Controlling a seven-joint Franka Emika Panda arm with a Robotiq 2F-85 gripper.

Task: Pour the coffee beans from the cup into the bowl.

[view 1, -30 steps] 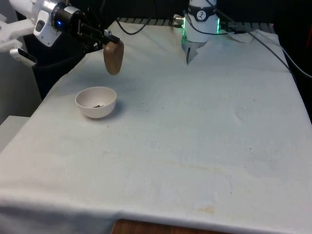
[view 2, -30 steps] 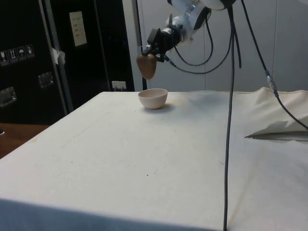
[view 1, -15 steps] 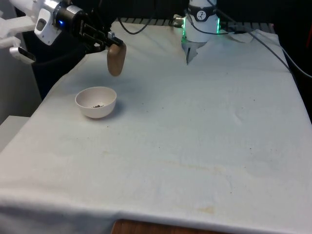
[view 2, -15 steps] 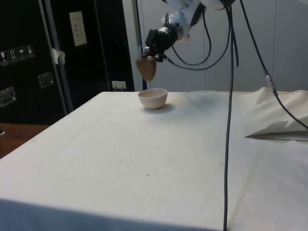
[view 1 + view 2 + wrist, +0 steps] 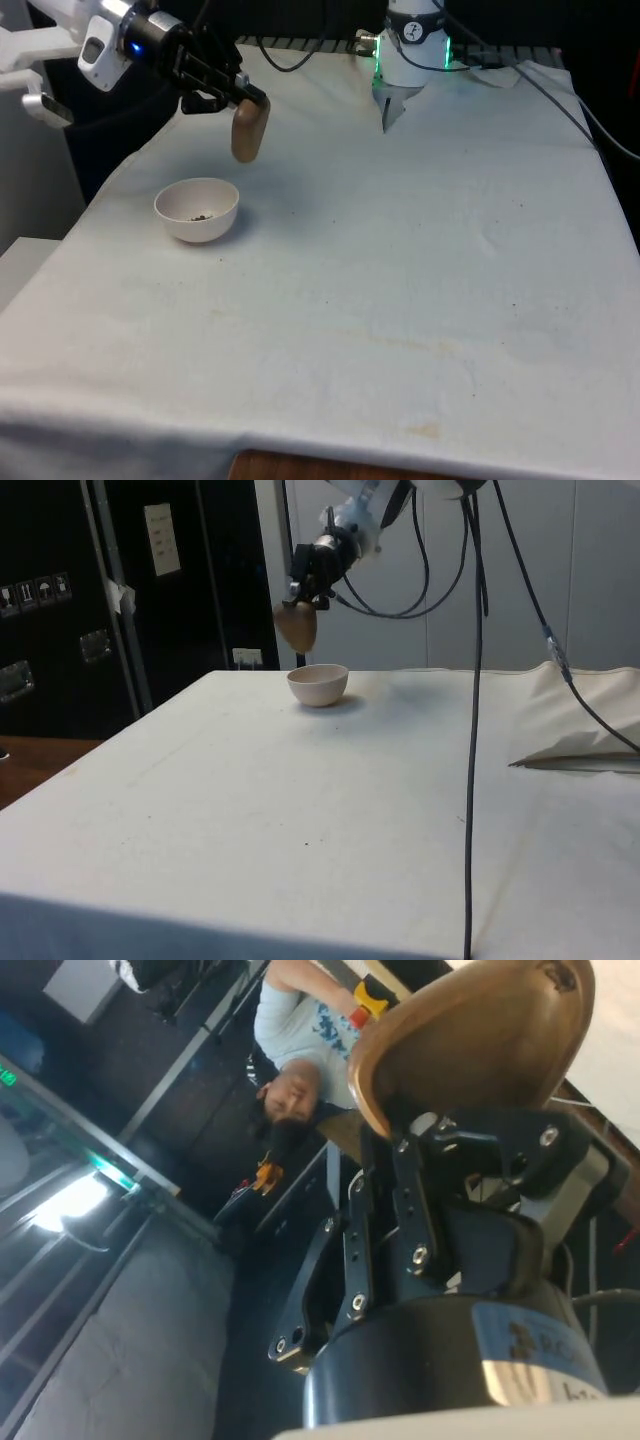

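Cup (image 5: 249, 131), brown and tipped on its side, hangs in the upper left of the front view, up in the air and just toward the front view's right of the white bowl (image 5: 196, 210). The gripper (image 5: 232, 95) has its fingers clamped on the cup's rim, seen close in the wrist view (image 5: 415, 1135). A few dark beans (image 5: 201, 216) lie in the bowl, which sits on the white cloth (image 5: 400, 260). From the side, the cup (image 5: 296, 626) hovers above the bowl (image 5: 318, 684). A person (image 5: 295, 1050) shows beyond the cup in the wrist view.
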